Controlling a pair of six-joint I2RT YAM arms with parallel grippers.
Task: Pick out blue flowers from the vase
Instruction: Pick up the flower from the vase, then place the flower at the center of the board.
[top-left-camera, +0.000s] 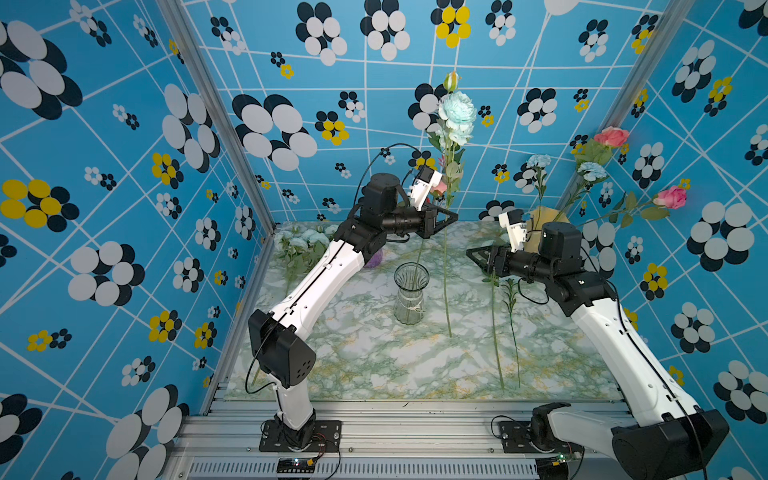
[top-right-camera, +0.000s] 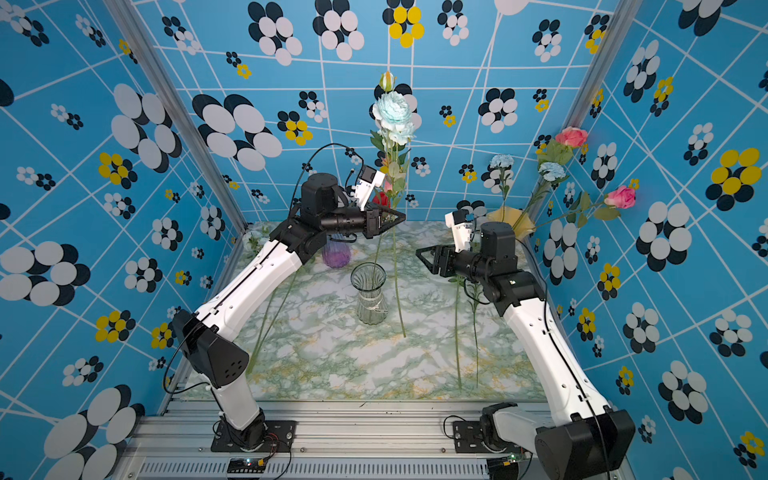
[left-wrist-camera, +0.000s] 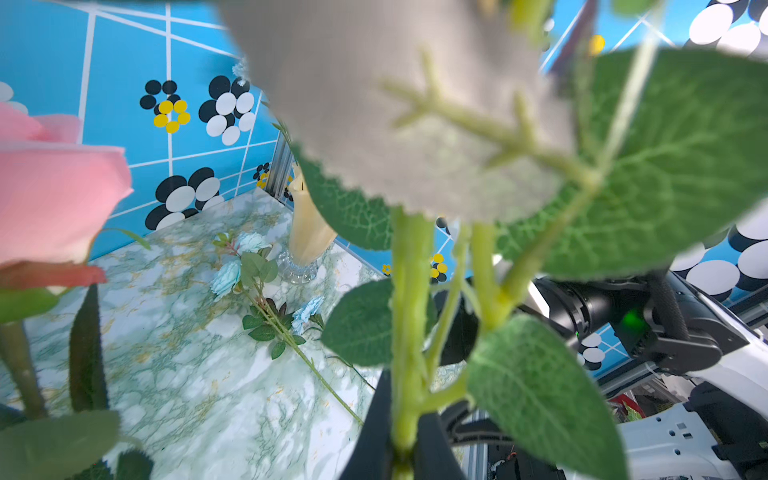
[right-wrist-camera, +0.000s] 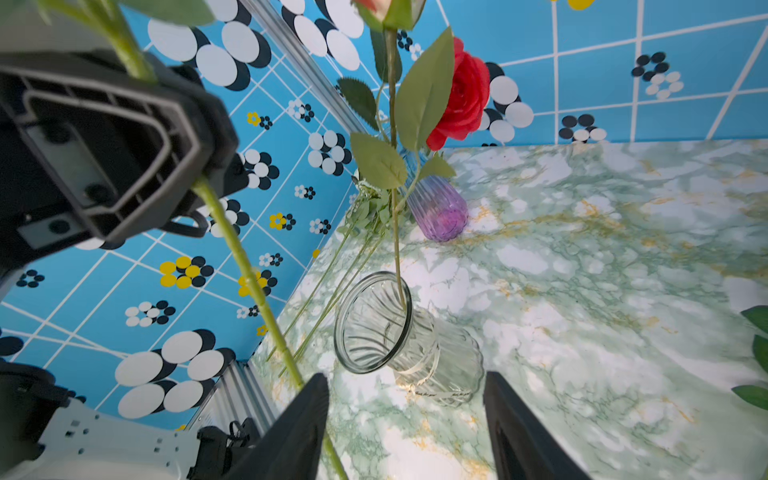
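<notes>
Centrally, ribbed glass vase (top-left-camera: 410, 297); ruffled blue flower (top-left-camera: 456, 112) nearby.

No text is legible; the clear vase's (right-wrist-camera: 440, 357) tiny print is unreadable.

A red rose (right-wrist-camera: 461, 95) rises above the purple ribbed glass vase (right-wrist-camera: 440, 208) on my left. Pink roses (top-left-camera: 611, 136) lean from a yellow fluted vase (left-wrist-camera: 307, 228).

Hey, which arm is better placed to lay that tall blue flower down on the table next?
Left. The left gripper is shut on the blue flower by its stem, which hangs outside the clear vase. The right gripper is open and empty, and would first need to take the stem over.
</notes>
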